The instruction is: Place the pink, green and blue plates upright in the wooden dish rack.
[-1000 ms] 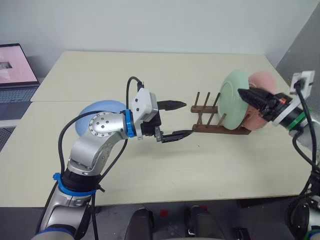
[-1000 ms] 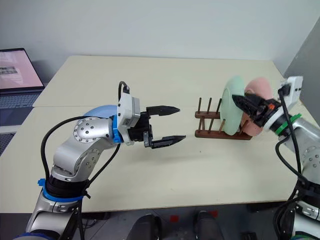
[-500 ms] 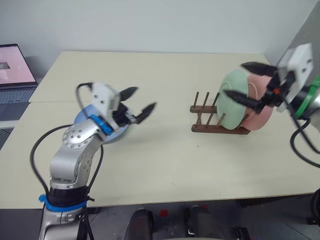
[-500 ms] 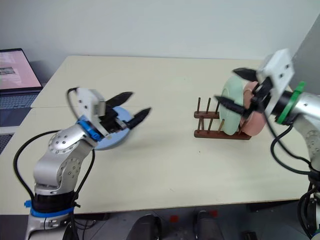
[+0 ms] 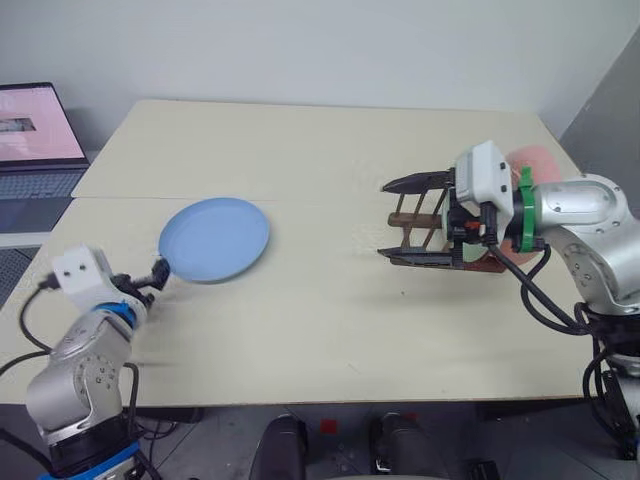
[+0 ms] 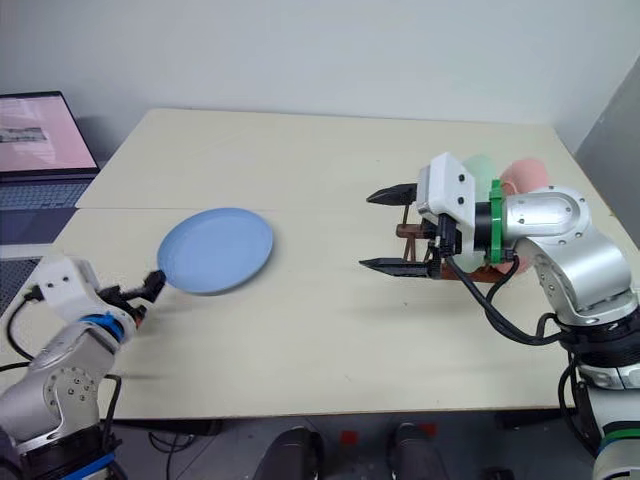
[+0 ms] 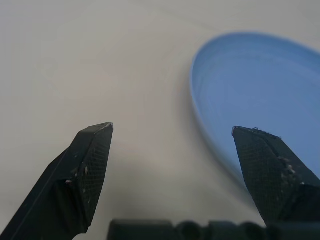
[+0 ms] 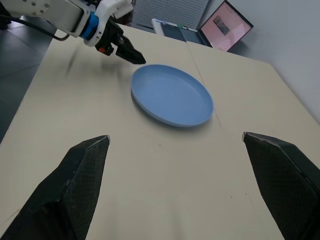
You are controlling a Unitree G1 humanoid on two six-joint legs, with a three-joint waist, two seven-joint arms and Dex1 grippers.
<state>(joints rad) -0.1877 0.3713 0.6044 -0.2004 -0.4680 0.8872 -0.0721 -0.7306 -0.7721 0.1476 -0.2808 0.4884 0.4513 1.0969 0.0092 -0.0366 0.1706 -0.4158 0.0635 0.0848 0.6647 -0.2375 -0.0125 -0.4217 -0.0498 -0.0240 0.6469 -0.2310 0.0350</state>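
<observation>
Blue plate (image 5: 214, 239) flat on tabletop (image 5: 320, 320): light, stiff, smooth. Best pinched at near rim. Left tool (image 6: 152, 285) wide apart, empty; right tool (image 5: 404, 219) too.

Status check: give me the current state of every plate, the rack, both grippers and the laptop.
blue plate: lying flat on the table, unheld
green plate: upright in the rack
pink plate: upright in the rack
wooden dish rack: left slots free
left gripper: open, at the blue plate's edge
right gripper: open, empty
laptop: open, screen lit

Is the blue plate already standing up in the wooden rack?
No, the blue plate lies flat on the table, well apart from the wooden dish rack.
</observation>
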